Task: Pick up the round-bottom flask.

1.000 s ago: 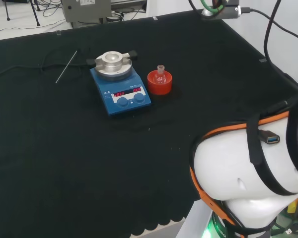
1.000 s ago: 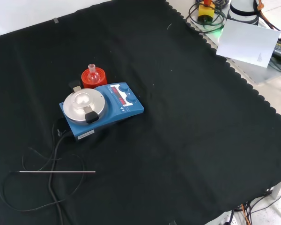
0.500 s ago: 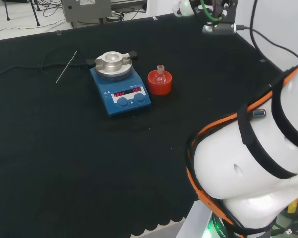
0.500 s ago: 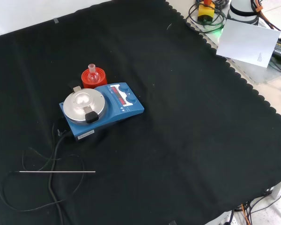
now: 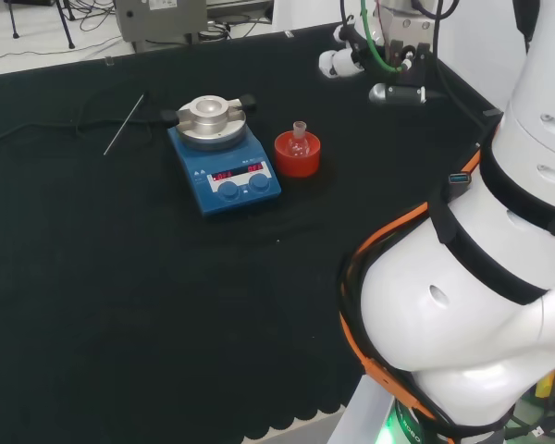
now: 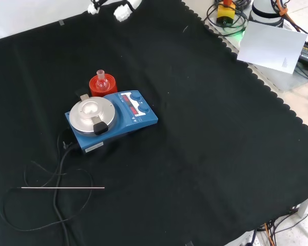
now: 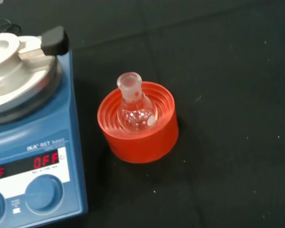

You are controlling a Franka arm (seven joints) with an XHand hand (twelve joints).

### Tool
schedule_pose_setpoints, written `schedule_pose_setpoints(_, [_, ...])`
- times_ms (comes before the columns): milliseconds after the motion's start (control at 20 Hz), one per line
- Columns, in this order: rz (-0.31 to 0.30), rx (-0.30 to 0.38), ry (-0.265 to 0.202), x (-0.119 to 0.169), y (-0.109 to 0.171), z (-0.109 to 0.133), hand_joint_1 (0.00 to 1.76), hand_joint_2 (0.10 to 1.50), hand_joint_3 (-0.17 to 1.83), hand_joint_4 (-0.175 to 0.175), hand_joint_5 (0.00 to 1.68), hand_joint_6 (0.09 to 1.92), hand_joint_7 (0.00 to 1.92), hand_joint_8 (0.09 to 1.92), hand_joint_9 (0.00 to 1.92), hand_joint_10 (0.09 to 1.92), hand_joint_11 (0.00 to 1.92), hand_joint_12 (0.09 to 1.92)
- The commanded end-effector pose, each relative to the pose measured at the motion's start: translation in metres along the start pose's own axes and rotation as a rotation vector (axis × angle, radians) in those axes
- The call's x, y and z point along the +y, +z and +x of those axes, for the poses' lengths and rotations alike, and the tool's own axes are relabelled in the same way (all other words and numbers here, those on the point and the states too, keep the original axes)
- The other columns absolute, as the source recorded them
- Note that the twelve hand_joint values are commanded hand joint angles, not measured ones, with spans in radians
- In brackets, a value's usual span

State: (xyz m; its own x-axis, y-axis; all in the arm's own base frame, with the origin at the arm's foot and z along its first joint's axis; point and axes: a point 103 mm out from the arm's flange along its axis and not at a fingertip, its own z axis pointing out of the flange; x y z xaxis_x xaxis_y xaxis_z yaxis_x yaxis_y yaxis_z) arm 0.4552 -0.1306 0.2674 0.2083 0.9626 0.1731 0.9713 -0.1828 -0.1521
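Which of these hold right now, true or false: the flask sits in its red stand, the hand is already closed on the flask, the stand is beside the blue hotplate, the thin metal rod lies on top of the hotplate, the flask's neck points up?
1. The round-bottom flask sits in the red ribbed stand. True.
2. The hand is closed on the flask. False: in the front view it is at the far edge of the cloth, well away from the flask.
3. The stand is right beside the blue hotplate. True.
4. The thin metal rod lies on top of the hotplate. False: it lies on the black cloth, apart from the hotplate, near the cable.
5. The flask's neck points up. True.
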Motion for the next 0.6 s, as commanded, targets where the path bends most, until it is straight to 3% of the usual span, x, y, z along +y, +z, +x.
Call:
schedule_pose_setpoints(50, [-0.045, 0.132, -0.024, 0.034, 0.050, -0.003, 0.61, 1.01, 0.28, -0.071, 0.58, 0.10, 0.33, 0.69, 0.41, 0.71, 0.06, 1.35])
schedule_pose_setpoints(200, [-0.030, 0.163, -0.026, 0.038, 0.069, -0.002, 0.76, 0.86, 0.45, -0.078, 0.68, 0.27, 0.37, 0.69, 0.48, 0.68, 0.12, 1.34])
schedule_pose_setpoints(400, [-0.001, 0.188, -0.017, 0.044, 0.092, -0.003, 0.81, 0.74, 0.65, -0.080, 0.63, 0.53, 0.40, 0.69, 0.51, 0.68, 0.15, 1.34])
schedule_pose_setpoints(600, [0.020, 0.190, -0.011, 0.052, 0.108, -0.004, 0.80, 0.71, 0.67, -0.080, 0.59, 0.57, 0.41, 0.69, 0.51, 0.68, 0.16, 1.34])
